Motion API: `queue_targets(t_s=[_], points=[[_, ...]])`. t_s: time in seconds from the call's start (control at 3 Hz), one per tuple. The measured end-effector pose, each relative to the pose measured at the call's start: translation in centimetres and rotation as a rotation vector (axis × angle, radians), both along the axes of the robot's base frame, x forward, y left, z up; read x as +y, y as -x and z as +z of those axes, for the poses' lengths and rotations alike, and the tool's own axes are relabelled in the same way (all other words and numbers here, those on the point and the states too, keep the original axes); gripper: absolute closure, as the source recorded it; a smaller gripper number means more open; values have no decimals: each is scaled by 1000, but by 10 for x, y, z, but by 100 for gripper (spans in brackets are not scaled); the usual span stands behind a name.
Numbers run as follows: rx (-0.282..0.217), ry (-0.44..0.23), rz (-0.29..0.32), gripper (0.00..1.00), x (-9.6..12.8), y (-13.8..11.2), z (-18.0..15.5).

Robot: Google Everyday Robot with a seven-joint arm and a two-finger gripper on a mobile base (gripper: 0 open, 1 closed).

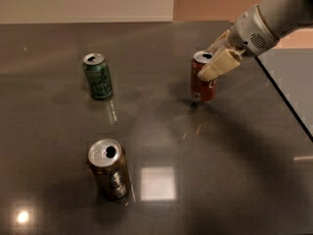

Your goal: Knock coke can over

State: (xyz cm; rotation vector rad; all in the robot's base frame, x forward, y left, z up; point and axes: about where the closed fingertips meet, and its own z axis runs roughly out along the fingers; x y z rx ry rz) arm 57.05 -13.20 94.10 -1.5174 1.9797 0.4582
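risk of skidding the coke can [203,89], upright at 2 o'clock on the glossy table [146,38], instead of tipping it, gripper [207,62] against its top, fingers closed.

I read this as an indoor robot test space, lab or office rather than a home. Evidence: a wide, dark grey, glossy table [234,170] with only three soda cans spaced well apart on it: a green can [98,76], a brown can [108,169] and the red coke can [201,84]. A second grey surface [293,77] butts against the table on the right. Behind stands a plain pale wall [83,1] with a tan section [215,1]. A square patch of light [158,182] reflects off the tabletop. The grey robot arm [274,13] reaches in from the upper right, with its gripper [215,62] at the coke can's top.
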Motion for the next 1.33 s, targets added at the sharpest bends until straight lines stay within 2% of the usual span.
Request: queue_targets(t_s=[0.33,0.67,1.0,1.33], points=[[32,82,30,100,-5,10,13],[95,277,51,100,-21,21,14],[84,322,62,100,-19,22,16],[95,469,92,100,-22,37,-6]])
